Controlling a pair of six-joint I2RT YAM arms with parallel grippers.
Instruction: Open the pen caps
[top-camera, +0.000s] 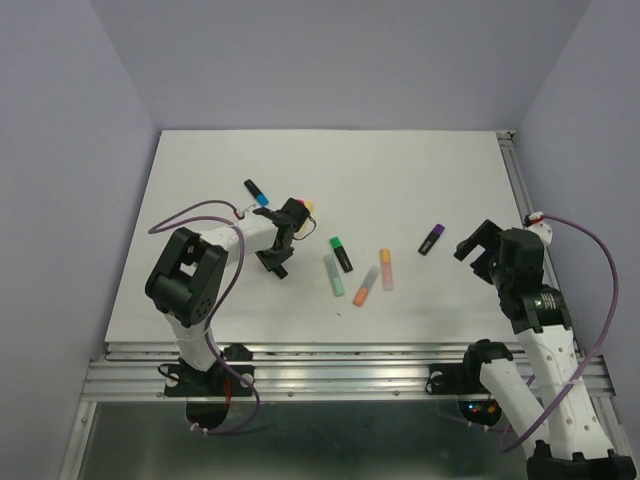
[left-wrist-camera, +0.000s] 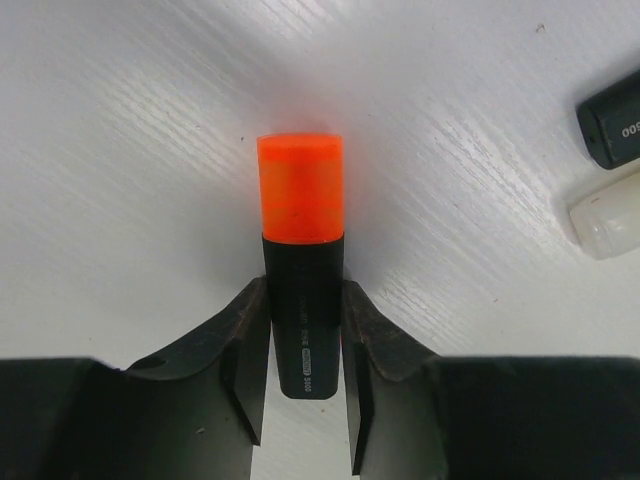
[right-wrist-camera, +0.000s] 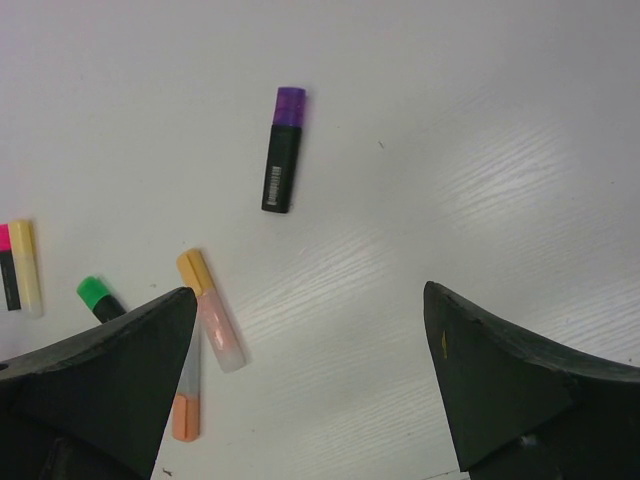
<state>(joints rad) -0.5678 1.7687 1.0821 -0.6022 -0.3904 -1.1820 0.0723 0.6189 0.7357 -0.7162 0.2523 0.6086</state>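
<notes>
My left gripper (left-wrist-camera: 303, 290) is shut on the black body of a highlighter, and its orange-red cap (left-wrist-camera: 300, 188) sticks out ahead over the table. In the top view this gripper (top-camera: 296, 215) is left of centre, and the cap (top-camera: 303, 204) is hidden. My right gripper (right-wrist-camera: 307, 292) is open and empty above the table at the right (top-camera: 478, 245). A purple cap (right-wrist-camera: 290, 105) on a black pen lies ahead of it. A yellow cap (right-wrist-camera: 195, 270), an orange cap (right-wrist-camera: 185, 415) and a green cap (right-wrist-camera: 93, 292) lie to its left. A blue cap (top-camera: 262, 199) lies at the back left.
A pale mint pen (top-camera: 333, 272) lies beside the green-capped one. A pale yellow pen (right-wrist-camera: 25, 265) lies by the left gripper. The ends of a black pen (left-wrist-camera: 610, 120) and a cream pen (left-wrist-camera: 605, 215) show at the right of the left wrist view. A metal rail (top-camera: 350, 352) runs along the near edge.
</notes>
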